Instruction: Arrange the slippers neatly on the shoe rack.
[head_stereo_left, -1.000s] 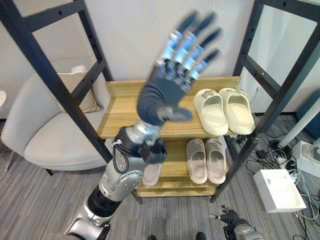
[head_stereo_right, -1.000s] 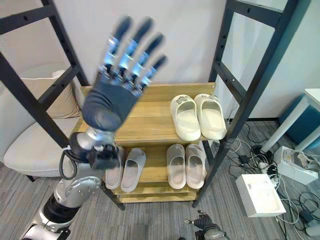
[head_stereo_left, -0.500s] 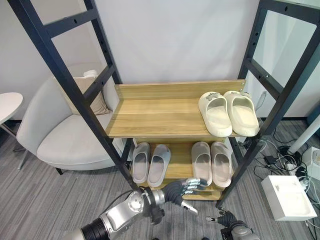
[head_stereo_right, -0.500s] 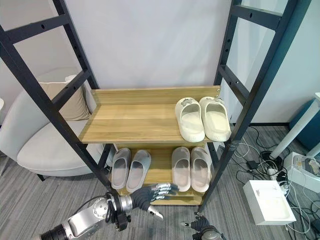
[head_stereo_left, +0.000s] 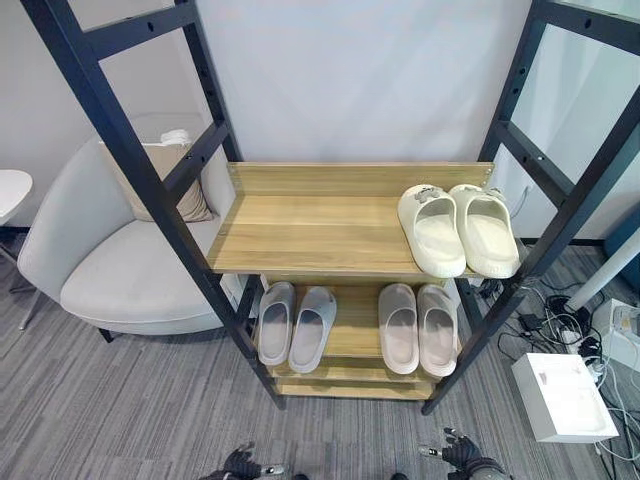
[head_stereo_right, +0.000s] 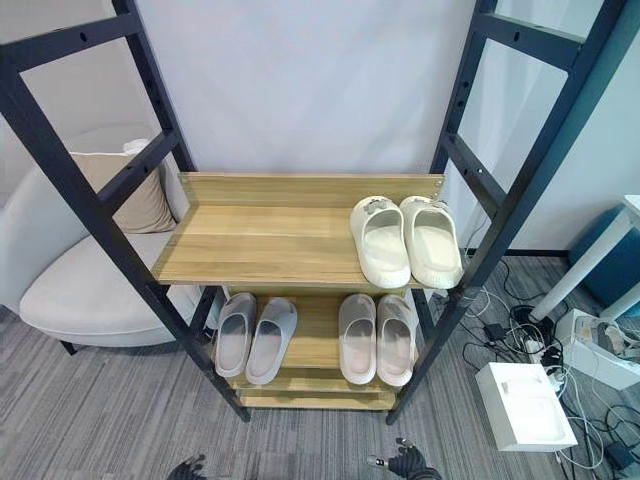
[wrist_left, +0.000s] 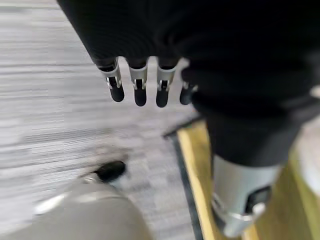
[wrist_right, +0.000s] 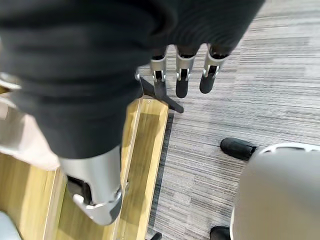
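Left eye view: slippers (head_stereo_left: 437, 232) paired on shoe rack (head_stereo_left: 320, 228); light, soft, graspable at strap. Left hand (wrist_left: 140, 90), right hand (wrist_right: 181, 80) relaxed, empty.

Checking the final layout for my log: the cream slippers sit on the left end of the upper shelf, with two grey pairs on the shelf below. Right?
Not quite. The cream slippers sit on the right end of the upper shelf, as the left eye view shows; its left end is bare. Two grey pairs are indeed on the shelf below.
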